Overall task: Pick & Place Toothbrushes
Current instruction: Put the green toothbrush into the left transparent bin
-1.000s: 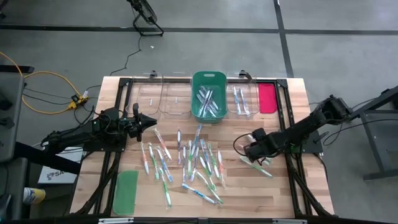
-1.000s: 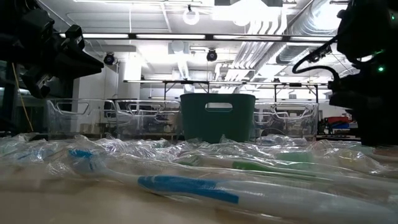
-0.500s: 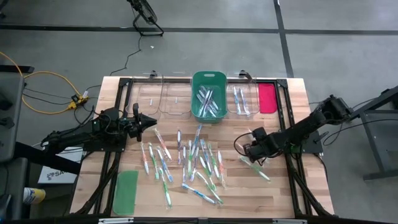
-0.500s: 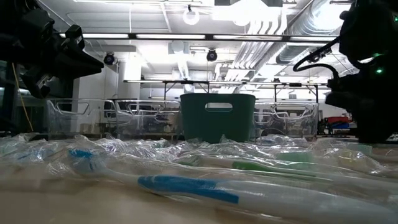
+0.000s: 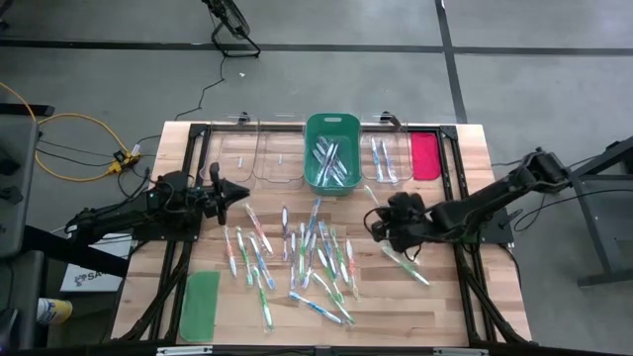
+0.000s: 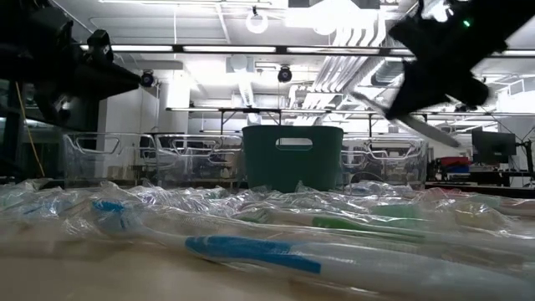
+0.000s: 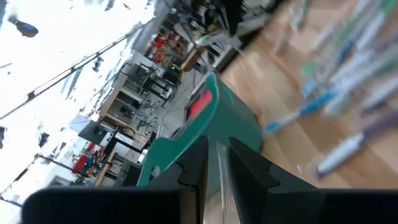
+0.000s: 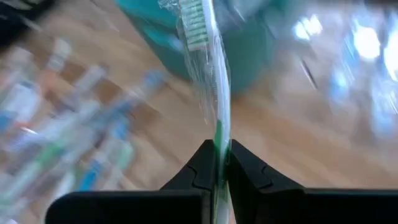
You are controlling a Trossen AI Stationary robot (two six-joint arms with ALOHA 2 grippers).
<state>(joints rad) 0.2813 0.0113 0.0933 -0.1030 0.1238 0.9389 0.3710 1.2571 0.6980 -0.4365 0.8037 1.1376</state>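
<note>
Right gripper (image 8: 219, 163), fingers clamped on a wrapped green-accented plastic toothbrush (image 8: 208, 74), hovers above the wooden bench (image 5: 475, 188) near the green plastic bin (image 5: 331, 148). Left gripper (image 7: 214, 163) is empty.

Right pincer (image 5: 377, 220) now lifted off the table, clamped on a green-handled toothbrush (image 8: 211, 93).
</note>
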